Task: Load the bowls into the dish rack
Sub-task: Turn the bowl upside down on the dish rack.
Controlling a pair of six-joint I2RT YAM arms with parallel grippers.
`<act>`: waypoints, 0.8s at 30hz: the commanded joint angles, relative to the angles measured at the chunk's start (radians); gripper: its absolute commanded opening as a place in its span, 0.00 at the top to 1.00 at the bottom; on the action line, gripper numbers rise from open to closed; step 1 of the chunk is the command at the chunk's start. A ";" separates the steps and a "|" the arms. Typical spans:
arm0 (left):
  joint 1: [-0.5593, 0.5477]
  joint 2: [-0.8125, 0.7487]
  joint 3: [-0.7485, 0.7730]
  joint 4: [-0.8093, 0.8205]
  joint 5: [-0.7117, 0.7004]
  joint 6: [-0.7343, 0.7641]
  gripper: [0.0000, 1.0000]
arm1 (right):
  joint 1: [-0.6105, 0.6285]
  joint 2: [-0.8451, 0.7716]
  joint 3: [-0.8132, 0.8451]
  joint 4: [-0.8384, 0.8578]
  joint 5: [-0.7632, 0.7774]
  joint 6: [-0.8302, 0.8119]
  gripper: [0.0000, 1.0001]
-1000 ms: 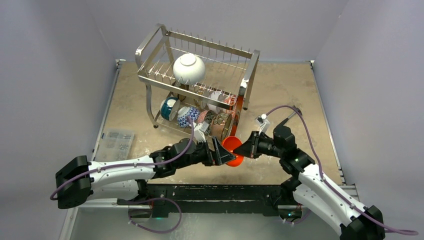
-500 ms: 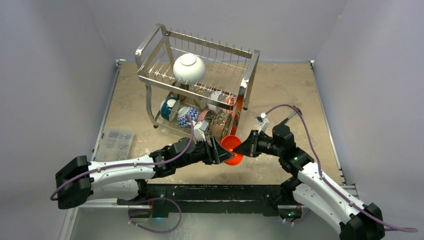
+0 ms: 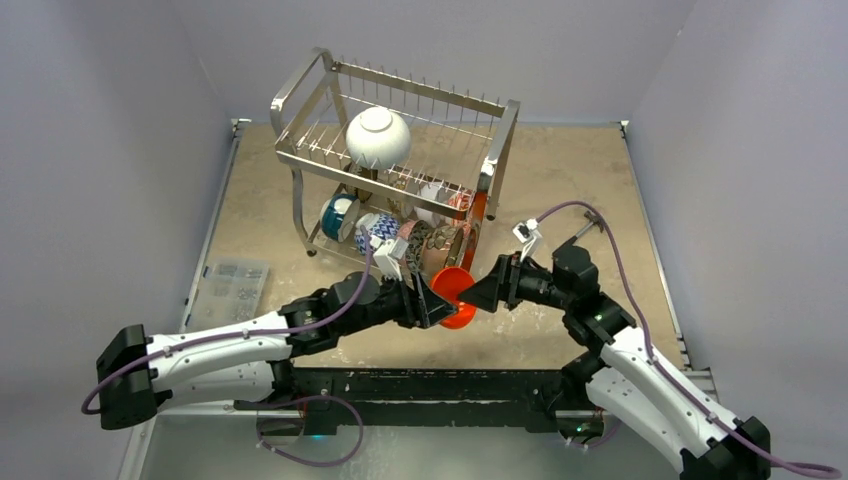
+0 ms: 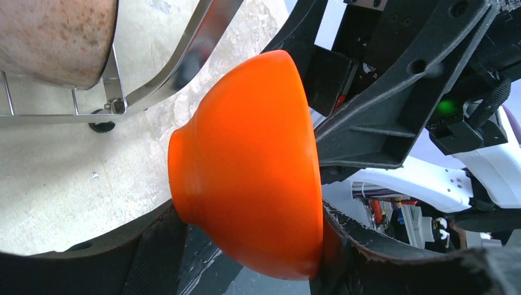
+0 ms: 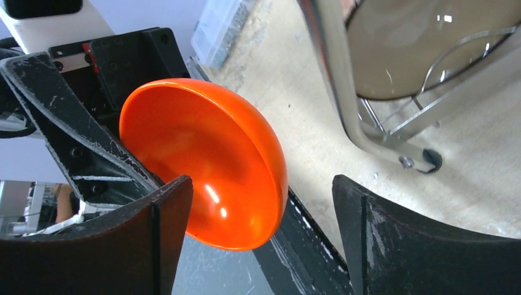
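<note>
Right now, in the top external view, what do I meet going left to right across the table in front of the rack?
clear parts box → left gripper, shut on the bowl → orange bowl → right gripper, open

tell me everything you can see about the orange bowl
The orange bowl is small, round, plain glossy orange inside and out, with a short foot ring, and empty. It is tipped on its side above the table, just before the dish rack's lower tier. The left gripper grips it by foot and rim; its hollow faces the right gripper, whose jaws stand open beside it. Whether those touch it cannot be told.
</note>
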State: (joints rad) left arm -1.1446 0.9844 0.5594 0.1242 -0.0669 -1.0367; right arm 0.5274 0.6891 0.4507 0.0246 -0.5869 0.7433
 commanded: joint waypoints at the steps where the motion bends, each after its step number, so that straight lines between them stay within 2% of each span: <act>1: 0.006 -0.082 0.098 -0.095 -0.034 0.088 1.00 | -0.001 -0.053 0.079 0.004 0.051 -0.013 0.12; 7: 0.006 -0.157 0.216 -0.274 -0.033 0.180 1.00 | -0.001 -0.130 0.121 -0.111 0.207 -0.010 0.06; 12: 0.006 -0.156 0.402 -0.401 -0.034 0.260 1.00 | -0.001 -0.170 0.140 -0.234 0.374 0.015 0.02; 19: 0.006 -0.037 0.634 -0.421 0.060 0.327 1.00 | -0.001 -0.142 0.104 -0.233 0.351 0.022 0.02; 24: 0.008 0.088 0.783 -0.364 0.143 0.361 1.00 | -0.001 -0.129 0.089 -0.218 0.332 0.020 0.02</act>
State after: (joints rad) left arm -1.1393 1.0004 1.2369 -0.3058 -0.0071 -0.7357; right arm 0.5289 0.5522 0.5488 -0.2058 -0.2546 0.7605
